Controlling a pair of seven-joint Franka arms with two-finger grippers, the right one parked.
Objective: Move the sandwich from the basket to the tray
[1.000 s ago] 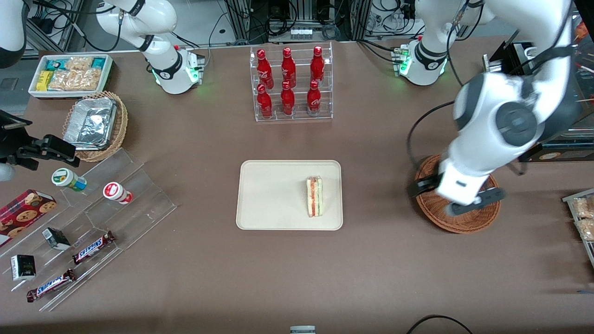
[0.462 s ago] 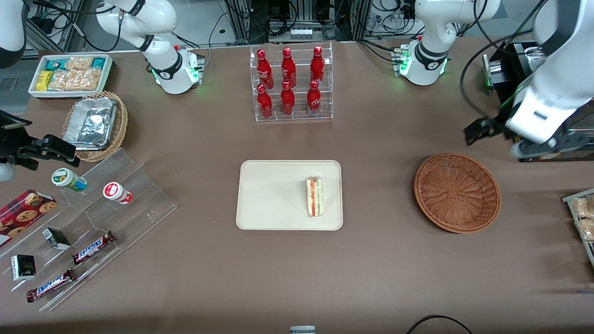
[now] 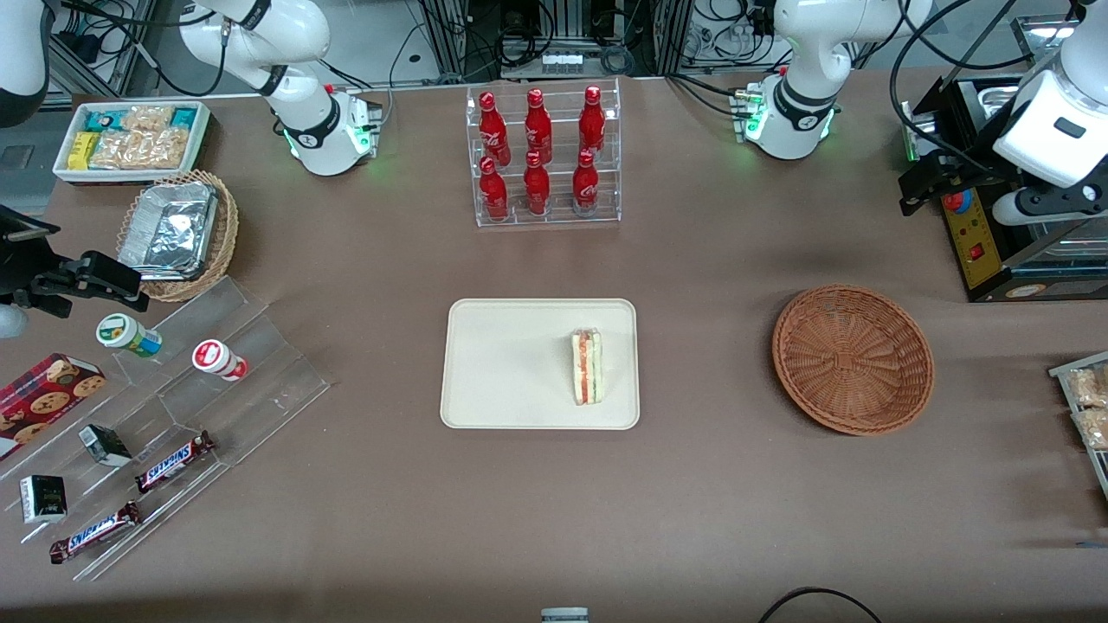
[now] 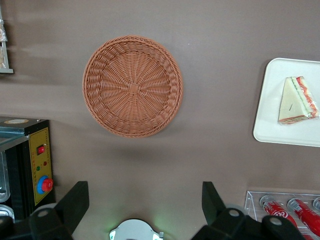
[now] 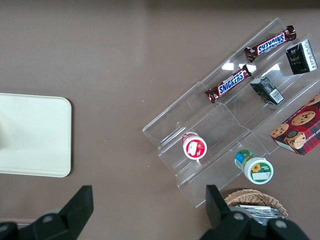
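The sandwich, a tan wedge with a red and green filling stripe, lies on the cream tray, near the tray's end that faces the basket. The reddish-brown wicker basket holds nothing. My gripper hangs open and empty high over the table. It is farther from the front camera than the basket, toward the working arm's end, by a black control box.
A black box with red buttons stands by the gripper. A clear rack of red bottles is farther from the camera than the tray. A snack stand, foil-container basket and white bin lie toward the parked arm's end.
My gripper has risen from just over the basket and drawn away from the front camera toward the working arm's end. The basket now shows whole. The sandwich has stayed on the tray.
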